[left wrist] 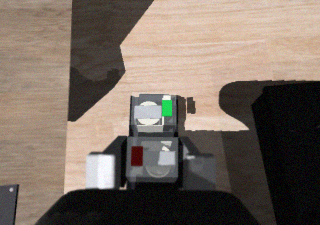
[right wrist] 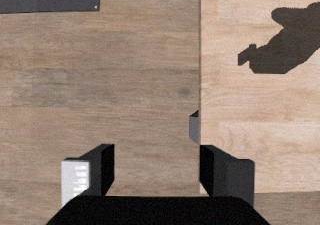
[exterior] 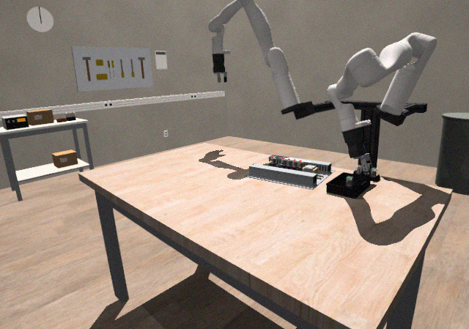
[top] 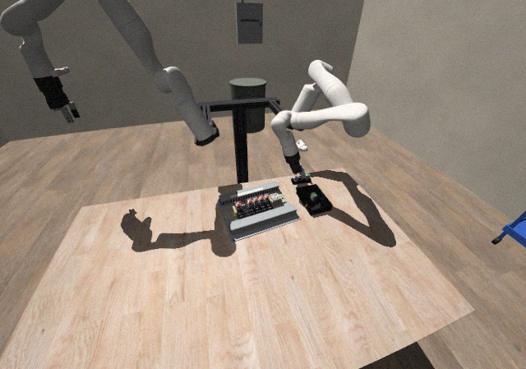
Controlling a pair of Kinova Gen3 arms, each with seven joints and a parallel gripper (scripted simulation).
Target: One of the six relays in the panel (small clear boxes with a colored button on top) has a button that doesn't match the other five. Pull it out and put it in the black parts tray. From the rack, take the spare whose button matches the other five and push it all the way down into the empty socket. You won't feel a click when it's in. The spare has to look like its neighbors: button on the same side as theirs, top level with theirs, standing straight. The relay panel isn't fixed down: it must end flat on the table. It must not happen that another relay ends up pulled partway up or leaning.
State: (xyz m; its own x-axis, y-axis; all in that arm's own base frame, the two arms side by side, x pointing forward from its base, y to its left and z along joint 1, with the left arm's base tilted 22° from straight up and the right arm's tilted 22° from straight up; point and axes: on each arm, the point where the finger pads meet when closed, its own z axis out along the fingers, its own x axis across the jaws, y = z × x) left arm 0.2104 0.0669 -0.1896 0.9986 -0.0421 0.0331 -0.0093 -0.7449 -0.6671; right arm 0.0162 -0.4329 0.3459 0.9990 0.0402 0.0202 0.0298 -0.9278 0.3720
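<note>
The left gripper (top: 301, 177) (exterior: 364, 168) (left wrist: 151, 169) is shut on the red-button spare (left wrist: 158, 158), low at the black rack (exterior: 374, 179). The green-button spare (left wrist: 155, 116) (exterior: 374, 171) stands right beside it. The relay panel (top: 263, 222) (exterior: 282, 174) lies on the table; its visible buttons are red, with a gap toward the left end of the row in the top view. Seating heights are too small to tell. A green-button relay (top: 315, 196) (exterior: 349, 180) is in the black parts tray (top: 321, 211) (exterior: 342, 193) (left wrist: 295, 135). The right gripper (top: 71, 113) (exterior: 221, 77) (right wrist: 157, 170) is open and empty, raised high away from the panel.
The tray is close to the rack and to the panel's end. The rack stands near the table's (top: 204, 292) (exterior: 242, 219) back edge. The robot stand (top: 241, 144) (exterior: 373, 140) rises behind that edge. Raised grey ducts run along both long sides of the panel.
</note>
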